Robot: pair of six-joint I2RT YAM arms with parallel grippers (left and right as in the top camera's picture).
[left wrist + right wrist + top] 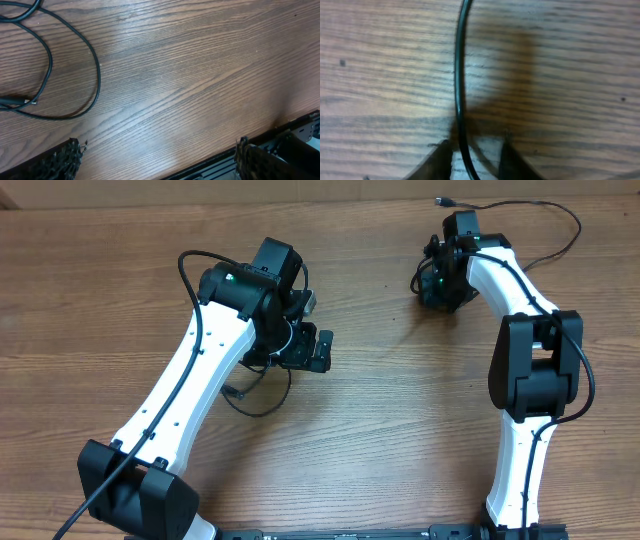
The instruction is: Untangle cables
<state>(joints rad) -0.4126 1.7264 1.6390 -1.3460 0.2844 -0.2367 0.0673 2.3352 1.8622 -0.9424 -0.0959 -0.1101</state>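
Note:
One thin black cable [262, 402] lies in a loose loop on the wooden table beside the left arm. In the left wrist view this cable [75, 60] curves across the upper left, and its plug end [20, 101] lies flat. My left gripper [160, 167] hovers wide open over bare wood to the right of the loop, holding nothing. A second cable [560, 220] runs from a plug [441, 200] at the far right, curving behind the right arm. My right gripper [475, 152] is low over the table, its jaws narrowly apart astride that cable [460, 75], with a gap on each side.
The table's near edge and a black rail [280, 142] show at the lower right of the left wrist view. The right arm's white links [530, 370] stand along the right side, the left arm's [180, 400] across the left.

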